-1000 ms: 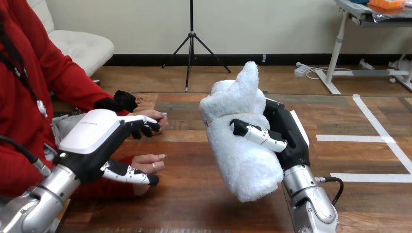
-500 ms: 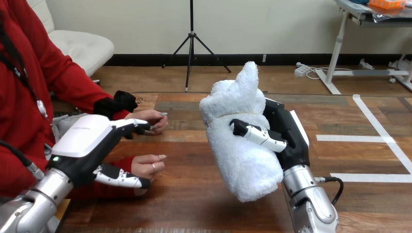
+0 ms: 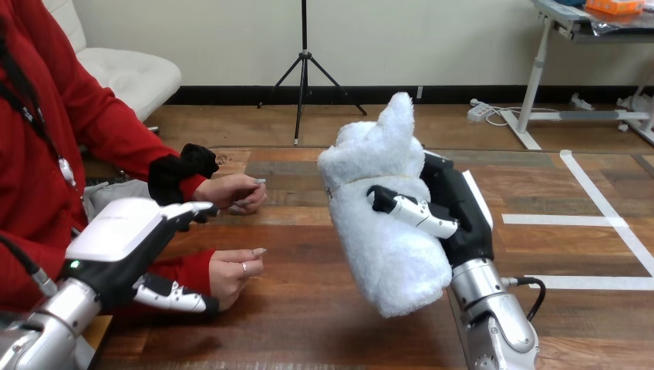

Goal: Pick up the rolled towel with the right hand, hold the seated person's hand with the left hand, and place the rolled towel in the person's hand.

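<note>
White towel (image 3: 382, 223): rolled, held clear above the worktop (image 3: 308, 316), long axis close to upright.
Right hand (image 3: 456, 212): fingers and thumb wrapped round the roll from its right side.
Left hand (image 3: 116, 235): fingers straight, gripping nothing; its thumb overlaps the red sleeve, though contact is hard to judge.
Person's near hand (image 3: 231, 270): resting on the worktop just right of the left hand, between it and the roll.
Deciding relation: the roll sits to the right of that hand and higher, apart from it. The left hand is much the nearer and likely must take hold first.

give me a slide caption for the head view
Right hand grips the rolled towel aloft; left hand open beside the person's nearer hand.
</note>
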Motion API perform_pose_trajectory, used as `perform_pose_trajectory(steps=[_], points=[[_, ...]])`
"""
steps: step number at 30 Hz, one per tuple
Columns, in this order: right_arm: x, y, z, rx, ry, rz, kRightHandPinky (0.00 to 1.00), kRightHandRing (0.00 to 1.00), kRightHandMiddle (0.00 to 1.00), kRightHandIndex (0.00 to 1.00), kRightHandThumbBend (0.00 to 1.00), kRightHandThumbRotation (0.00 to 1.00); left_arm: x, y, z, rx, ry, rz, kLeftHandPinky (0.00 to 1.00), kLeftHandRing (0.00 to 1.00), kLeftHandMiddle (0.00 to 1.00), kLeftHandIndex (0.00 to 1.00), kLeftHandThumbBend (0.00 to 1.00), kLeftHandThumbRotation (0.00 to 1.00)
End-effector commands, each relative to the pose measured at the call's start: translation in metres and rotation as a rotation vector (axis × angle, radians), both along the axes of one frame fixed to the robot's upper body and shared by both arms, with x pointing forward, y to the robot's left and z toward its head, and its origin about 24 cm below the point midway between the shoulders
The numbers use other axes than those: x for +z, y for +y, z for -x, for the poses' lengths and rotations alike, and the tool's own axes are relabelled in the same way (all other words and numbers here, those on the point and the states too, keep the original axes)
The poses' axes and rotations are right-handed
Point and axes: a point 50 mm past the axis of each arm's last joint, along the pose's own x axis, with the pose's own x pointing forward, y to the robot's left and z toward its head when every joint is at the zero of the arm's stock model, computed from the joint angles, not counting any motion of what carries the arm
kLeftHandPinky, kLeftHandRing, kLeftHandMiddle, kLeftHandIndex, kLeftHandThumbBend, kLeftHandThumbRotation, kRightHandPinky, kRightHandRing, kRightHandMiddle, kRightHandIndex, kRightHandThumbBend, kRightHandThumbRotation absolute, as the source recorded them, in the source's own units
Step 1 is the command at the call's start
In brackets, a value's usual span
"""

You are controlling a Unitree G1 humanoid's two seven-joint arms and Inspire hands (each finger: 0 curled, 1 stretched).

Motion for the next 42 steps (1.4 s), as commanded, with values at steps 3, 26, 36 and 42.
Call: perform_pose_trajectory(steps=[3, 26, 36, 42], points=[[0.036, -0.002, -0.017, 0.0, -0.146, -0.005, 0.04, 0.08, 0.17, 0.24, 0.53, 0.0, 0.011, 0.004, -0.014, 0.023, -0.024, -0.037, 0.72, 0.78, 0.83, 0.86, 1.0, 0.43], [0.039, -0.003, -0.016, 0.013, -0.146, -0.038, 0.03, 0.07, 0.15, 0.25, 0.52, 0.0, -0.006, 0.009, -0.017, 0.077, 0.065, -0.132, 0.77, 0.83, 0.88, 0.9, 1.0, 0.49], [0.04, -0.003, -0.015, 0.02, -0.148, -0.052, 0.03, 0.07, 0.15, 0.25, 0.51, 0.0, -0.015, 0.008, -0.017, 0.104, 0.066, -0.159, 0.77, 0.83, 0.88, 0.9, 1.0, 0.52], [0.041, -0.002, -0.014, 0.024, -0.154, -0.06, 0.02, 0.06, 0.15, 0.25, 0.51, 0.0, -0.021, 0.005, -0.017, 0.116, 0.061, -0.167, 0.77, 0.83, 0.87, 0.9, 1.0, 0.53]])
